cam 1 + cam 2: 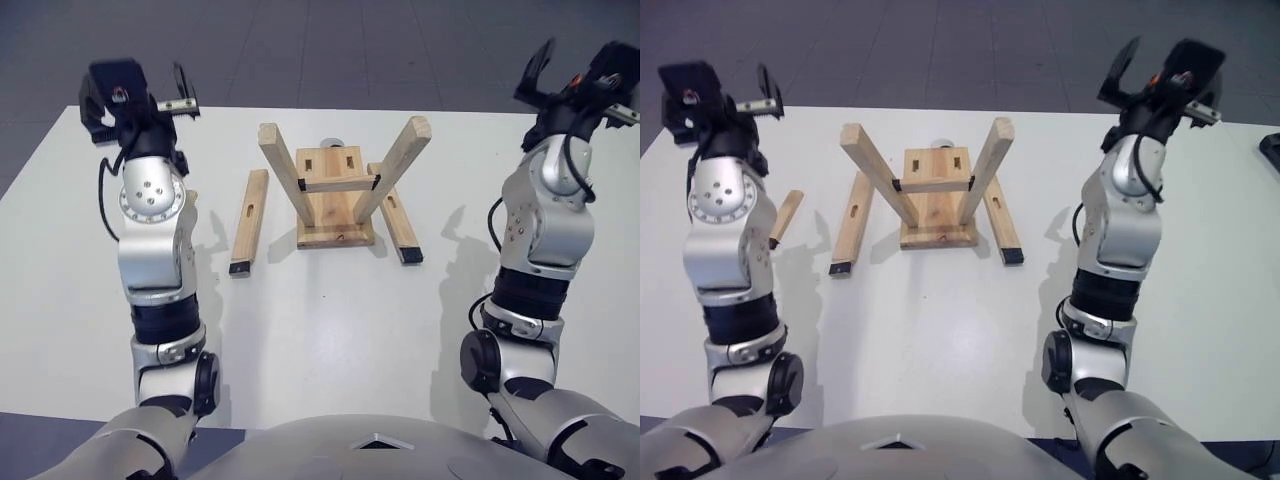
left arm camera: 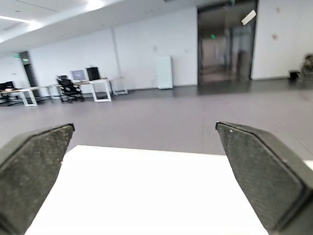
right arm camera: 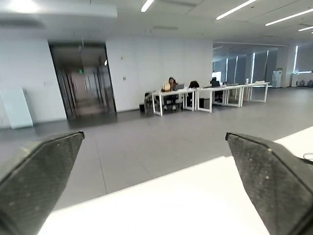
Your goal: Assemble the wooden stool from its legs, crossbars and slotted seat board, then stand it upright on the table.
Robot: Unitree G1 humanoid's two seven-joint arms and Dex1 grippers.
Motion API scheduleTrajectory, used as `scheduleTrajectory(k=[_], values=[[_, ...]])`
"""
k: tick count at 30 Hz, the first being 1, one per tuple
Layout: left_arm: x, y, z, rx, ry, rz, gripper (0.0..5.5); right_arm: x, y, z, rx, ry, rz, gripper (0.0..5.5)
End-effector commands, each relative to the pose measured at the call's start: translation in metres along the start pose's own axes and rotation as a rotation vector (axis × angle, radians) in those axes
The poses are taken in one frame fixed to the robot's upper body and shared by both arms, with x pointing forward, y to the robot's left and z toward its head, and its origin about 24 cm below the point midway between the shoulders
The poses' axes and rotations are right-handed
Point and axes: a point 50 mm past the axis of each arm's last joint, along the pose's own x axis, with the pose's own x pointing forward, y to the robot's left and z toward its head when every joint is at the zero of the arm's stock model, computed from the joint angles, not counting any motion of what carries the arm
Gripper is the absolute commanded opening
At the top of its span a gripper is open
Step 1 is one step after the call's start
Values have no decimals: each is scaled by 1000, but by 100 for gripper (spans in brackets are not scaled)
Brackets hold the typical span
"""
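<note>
Two legs, the left upright leg (image 1: 283,172) and the right upright leg (image 1: 397,165), rise splayed from the slotted seat board (image 1: 335,222), which lies flat mid-tabletop toward the far edge, a crossbar (image 1: 340,184) tying them together. The left loose leg (image 1: 250,220) lies on the table (image 1: 300,330) just left of the board. The right loose leg (image 1: 403,235) lies against the board's right side, partly behind the upright one. A spare crossbar (image 1: 787,215) rests nearer the left edge. The left gripper (image 2: 145,126) and the right gripper (image 3: 155,133) hang raised over the tabletop's left and right sides, each with its fingers spread wide and nothing between them. Both loose legs run lengthwise from near edge to far edge, dark-capped ends toward the robot. Each lies below and inward of the gripper on its own side, so the next pick probably calls for a descent toward the centre, fingers closing across the leg's width.
</note>
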Motion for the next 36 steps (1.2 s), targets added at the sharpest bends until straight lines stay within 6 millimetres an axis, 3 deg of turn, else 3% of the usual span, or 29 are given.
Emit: scheduleTrajectory(k=[1,4,8,10,13,15,16,17,21,23,25,28,31,34,36], values=[[-32,-58,-8,69,67,-324,539,-39,59,-14,6,63,333,540],[-41,-87,-13,109,98,-400,539,-58,79,-13,30,63,434,540],[-40,-101,-14,144,100,-419,539,-55,74,-19,25,97,378,540],[-35,-94,-22,133,153,-354,539,-45,60,-25,-4,129,271,540],[-26,-62,-36,75,258,-125,539,-29,21,-36,-25,201,-23,540],[-21,-40,-39,28,277,24,539,-25,-3,-41,-38,229,-168,540],[-19,-36,-36,10,256,39,539,-24,-5,-40,-40,230,-169,540],[-18,-39,-29,-11,210,-5,539,-24,-2,-39,-32,225,-135,540],[-33,-88,6,-25,-31,-403,539,-39,41,-21,54,146,206,540],[-43,-106,5,8,-53,-532,539,-48,58,-15,72,124,319,540],[-48,-113,-2,41,-27,-565,539,-50,60,-15,66,120,318,540],[-36,-96,-25,58,123,-404,539,-40,45,-21,-17,122,175,540],[-25,-73,-37,71,196,-248,539,-25,12,-30,-41,170,-57,540],[-16,-43,-38,29,216,-44,539,-7,-20,-5,-14,43,-186,540],[-13,-20,-32,-46,188,112,539,1,-22,31,35,-126,-109,540]])
